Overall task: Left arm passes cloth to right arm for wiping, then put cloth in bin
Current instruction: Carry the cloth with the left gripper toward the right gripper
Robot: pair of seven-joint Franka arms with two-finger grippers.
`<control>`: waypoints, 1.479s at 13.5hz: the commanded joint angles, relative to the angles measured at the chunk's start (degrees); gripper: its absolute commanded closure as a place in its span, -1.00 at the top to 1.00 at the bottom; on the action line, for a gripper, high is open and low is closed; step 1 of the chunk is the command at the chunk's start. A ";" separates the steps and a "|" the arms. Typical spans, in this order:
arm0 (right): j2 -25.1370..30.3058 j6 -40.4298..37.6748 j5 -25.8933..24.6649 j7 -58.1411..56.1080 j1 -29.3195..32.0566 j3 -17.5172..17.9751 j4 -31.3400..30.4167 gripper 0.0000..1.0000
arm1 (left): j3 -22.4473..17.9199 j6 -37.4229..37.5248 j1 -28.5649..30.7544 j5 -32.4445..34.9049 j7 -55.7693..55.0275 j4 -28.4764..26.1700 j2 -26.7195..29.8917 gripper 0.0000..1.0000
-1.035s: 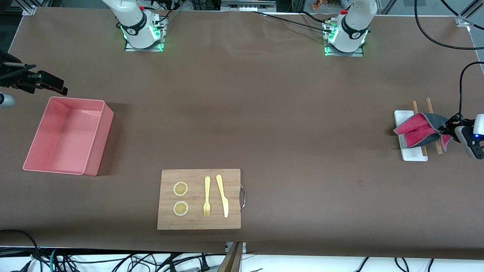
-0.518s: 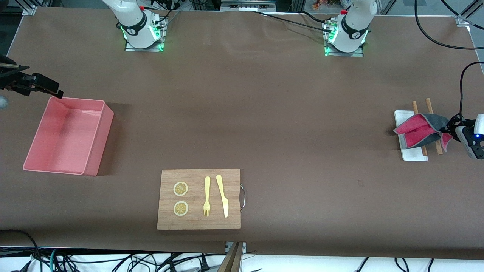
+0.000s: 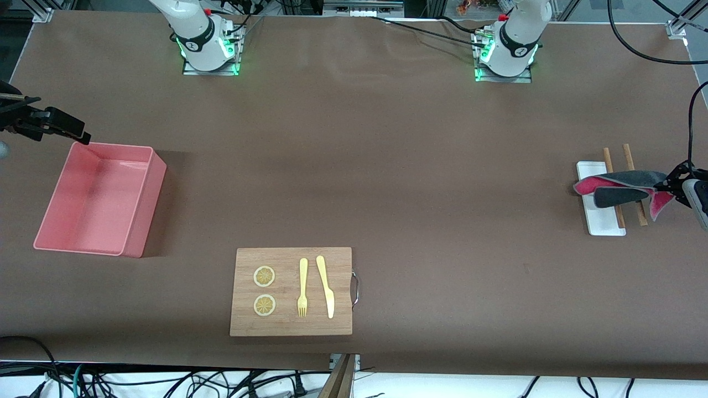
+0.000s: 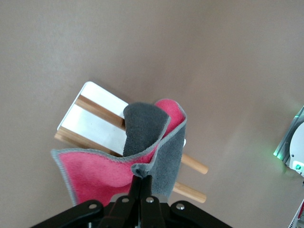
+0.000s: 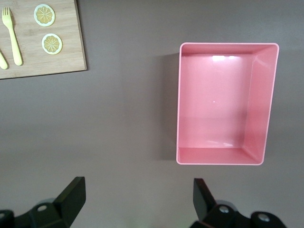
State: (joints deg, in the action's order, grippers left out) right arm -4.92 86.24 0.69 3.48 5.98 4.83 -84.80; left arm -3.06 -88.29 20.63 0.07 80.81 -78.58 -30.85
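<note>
Left claw just clamped the cloth and lifted it off the white tray; right claw waits released near the bin, handover's next.

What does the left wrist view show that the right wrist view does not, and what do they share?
Only the left wrist view: the left pincer shut on an edge of the cloth, which hangs above the white tray with two wooden sticks lying across it.

Only the right wrist view: the right pincer open, over bare table beside the empty pink bin, plus a corner of the cutting board with lemon slices and a yellow fork.

Both: the brown table; no task object appears in both.
</note>
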 commanded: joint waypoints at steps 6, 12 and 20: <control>-1.32 0.42 0.54 -0.23 0.08 0.36 -0.02 1.00 | 5.85 11.46 -4.46 -1.65 -19.41 0.35 6.05 -1.00; -6.24 0.51 -0.34 0.64 0.00 0.36 -0.28 1.00 | 16.84 12.00 -4.46 -12.88 -47.79 0.35 7.29 -1.00; -13.35 11.21 9.23 31.20 -3.16 6.76 -0.63 1.00 | 21.16 0.68 -16.92 -26.25 -80.59 0.27 6.59 -1.00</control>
State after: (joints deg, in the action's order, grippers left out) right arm -17.37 95.18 8.25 28.00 3.63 9.63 -85.36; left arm 18.35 -84.55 6.30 -23.27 6.27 -78.25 -24.20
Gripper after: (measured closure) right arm 0.000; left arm 0.982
